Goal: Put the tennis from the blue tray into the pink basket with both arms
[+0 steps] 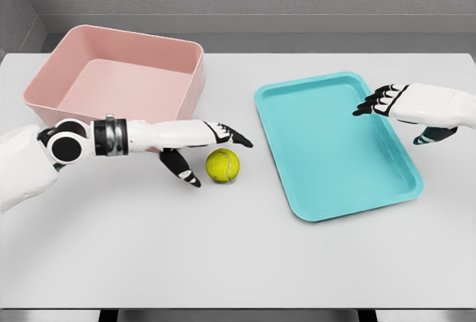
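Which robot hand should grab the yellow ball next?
The left robot hand. Its open fingers are right beside the tennis ball on the table, near the pink basket. The right robot hand is far away, over the blue tray.

White table [238, 262] carries pink basket [119, 76], blue tray [335, 143], and tennis ball [222, 165] beside the left hand [201, 140].
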{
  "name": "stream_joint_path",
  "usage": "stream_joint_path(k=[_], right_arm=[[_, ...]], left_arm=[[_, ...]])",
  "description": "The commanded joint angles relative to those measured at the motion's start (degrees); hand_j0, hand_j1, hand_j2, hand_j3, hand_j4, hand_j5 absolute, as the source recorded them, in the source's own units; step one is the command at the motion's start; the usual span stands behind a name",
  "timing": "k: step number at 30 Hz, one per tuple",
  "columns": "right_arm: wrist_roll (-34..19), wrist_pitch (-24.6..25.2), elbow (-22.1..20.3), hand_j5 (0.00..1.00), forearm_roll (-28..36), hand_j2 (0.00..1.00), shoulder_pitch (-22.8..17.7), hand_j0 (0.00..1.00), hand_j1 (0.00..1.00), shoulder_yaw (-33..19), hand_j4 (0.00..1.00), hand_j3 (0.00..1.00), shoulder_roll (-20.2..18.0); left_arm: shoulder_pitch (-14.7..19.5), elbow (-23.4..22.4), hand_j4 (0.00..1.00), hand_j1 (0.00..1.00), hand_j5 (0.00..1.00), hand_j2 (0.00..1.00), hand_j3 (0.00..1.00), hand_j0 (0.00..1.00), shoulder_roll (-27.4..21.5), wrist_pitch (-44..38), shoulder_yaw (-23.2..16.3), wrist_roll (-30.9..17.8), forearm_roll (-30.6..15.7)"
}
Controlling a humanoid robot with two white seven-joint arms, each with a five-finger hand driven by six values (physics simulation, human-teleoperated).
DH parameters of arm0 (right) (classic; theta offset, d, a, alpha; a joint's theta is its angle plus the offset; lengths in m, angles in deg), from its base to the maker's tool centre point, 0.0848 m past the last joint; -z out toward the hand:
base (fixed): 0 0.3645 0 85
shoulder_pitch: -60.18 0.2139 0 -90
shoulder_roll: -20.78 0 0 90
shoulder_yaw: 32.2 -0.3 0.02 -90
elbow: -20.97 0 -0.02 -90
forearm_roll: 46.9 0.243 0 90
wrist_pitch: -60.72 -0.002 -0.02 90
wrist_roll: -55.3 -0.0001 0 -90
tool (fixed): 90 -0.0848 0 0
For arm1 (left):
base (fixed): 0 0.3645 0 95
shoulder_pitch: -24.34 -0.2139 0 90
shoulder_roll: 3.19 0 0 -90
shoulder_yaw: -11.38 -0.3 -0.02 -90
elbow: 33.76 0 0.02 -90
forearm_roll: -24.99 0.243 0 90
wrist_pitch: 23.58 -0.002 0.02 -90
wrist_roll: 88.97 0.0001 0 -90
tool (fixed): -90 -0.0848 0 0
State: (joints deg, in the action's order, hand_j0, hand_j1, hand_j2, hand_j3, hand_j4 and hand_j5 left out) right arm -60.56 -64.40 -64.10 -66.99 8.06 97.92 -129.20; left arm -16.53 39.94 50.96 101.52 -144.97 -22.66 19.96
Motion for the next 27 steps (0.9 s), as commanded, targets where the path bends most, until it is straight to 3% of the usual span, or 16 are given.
stream_joint_path(k=[1, 27], right_arm=[[0.0, 0.1, 0.0, 1.0, 0.3, 1.0, 0.0, 1.0, 1.0, 0.0, 1.0, 1.0, -0.1], [0.0, 0.1, -0.1, 1.0, 0.3, 1.0, -0.2, 1.0, 1.0, -0.1, 1.0, 1.0, 0.2]], left_arm=[[0.0, -1.4, 1.0, 1.0, 1.0, 1.0, 1.0, 1.0, 1.1, -0.1, -0.7, 0.0, -0.4], [0.2, -6.3, 1.0, 1.0, 1.0, 1.0, 1.0, 1.0, 4.5, -0.1, -1.4, 0.0, -0.4]])
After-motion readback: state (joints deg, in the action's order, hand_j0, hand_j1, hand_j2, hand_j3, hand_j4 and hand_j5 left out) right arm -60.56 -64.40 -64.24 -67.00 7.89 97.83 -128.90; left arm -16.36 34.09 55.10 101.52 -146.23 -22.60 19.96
